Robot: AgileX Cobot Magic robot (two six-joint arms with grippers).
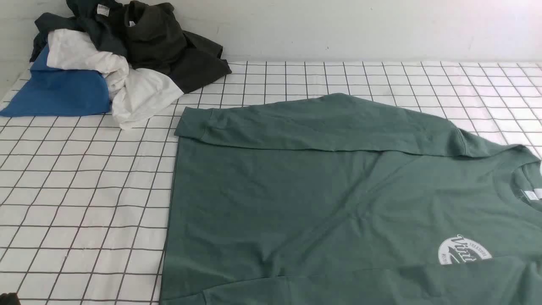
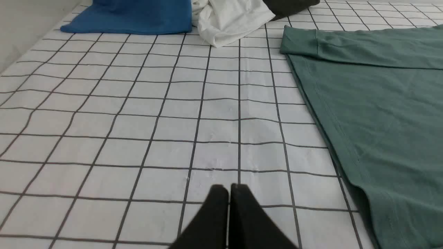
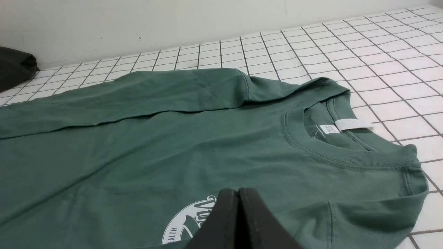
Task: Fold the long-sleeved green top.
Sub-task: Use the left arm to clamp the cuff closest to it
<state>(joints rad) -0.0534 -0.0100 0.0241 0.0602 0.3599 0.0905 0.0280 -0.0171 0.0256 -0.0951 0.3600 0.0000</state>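
The green long-sleeved top (image 1: 322, 199) lies flat on the grid-patterned cloth, hem to the left and crew neck (image 1: 525, 186) to the right. Its far sleeve (image 1: 322, 123) is folded across the body, and the near sleeve lies along the front edge. The white oval logo (image 1: 463, 250) shows partly. My left gripper (image 2: 229, 188) is shut and empty over bare cloth, left of the hem (image 2: 322, 114). My right gripper (image 3: 238, 192) is shut and empty, hovering over the chest beside the logo (image 3: 187, 221), short of the collar (image 3: 346, 152).
A pile of clothes sits at the back left: a bright blue garment (image 1: 59, 91), a white one (image 1: 127, 84) and a dark olive-black one (image 1: 169, 46). A pale wall (image 1: 338, 25) runs along the back. Grid cloth (image 1: 84, 190) spreads left of the top.
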